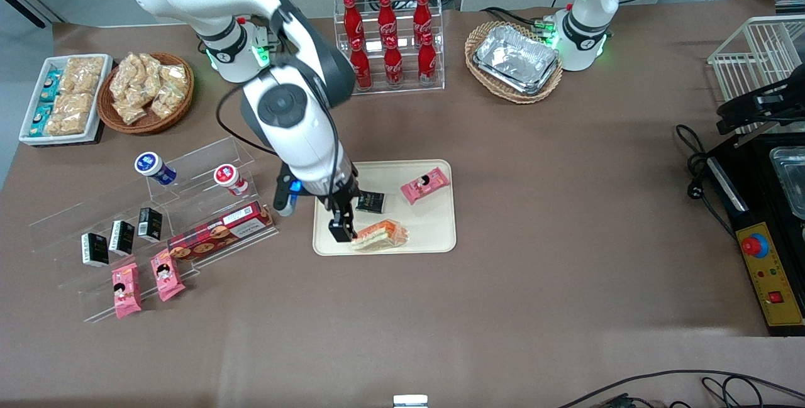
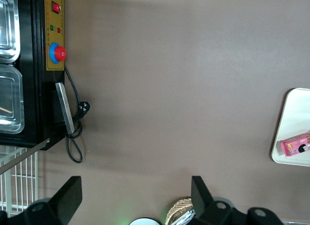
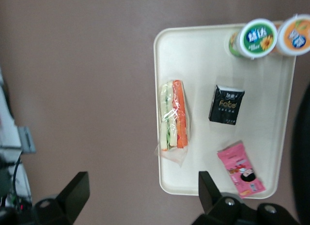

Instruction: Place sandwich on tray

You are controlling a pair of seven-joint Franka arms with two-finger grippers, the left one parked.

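Observation:
The sandwich [image 1: 380,235] [image 3: 173,121], a clear-wrapped wedge with orange and green filling, lies on the cream tray [image 1: 434,222] [image 3: 193,65] along the tray's edge nearest the front camera. My right gripper [image 1: 343,230] [image 3: 143,191] hovers above the tray's corner beside the sandwich, toward the working arm's end. It is open and holds nothing; one finger [image 3: 72,191] is over the brown table, the other [image 3: 210,188] over the tray's rim. Part of the tray [image 2: 295,109] shows in the left wrist view.
On the tray also lie a pink snack packet [image 1: 425,185] [image 3: 240,169], a black packet [image 1: 371,202] [image 3: 226,105] and two lidded cups [image 3: 258,37]. An acrylic shelf with snacks [image 1: 151,226] stands toward the working arm's end. The cola bottle rack [image 1: 390,43] and foil-tray basket [image 1: 514,62] are farther back.

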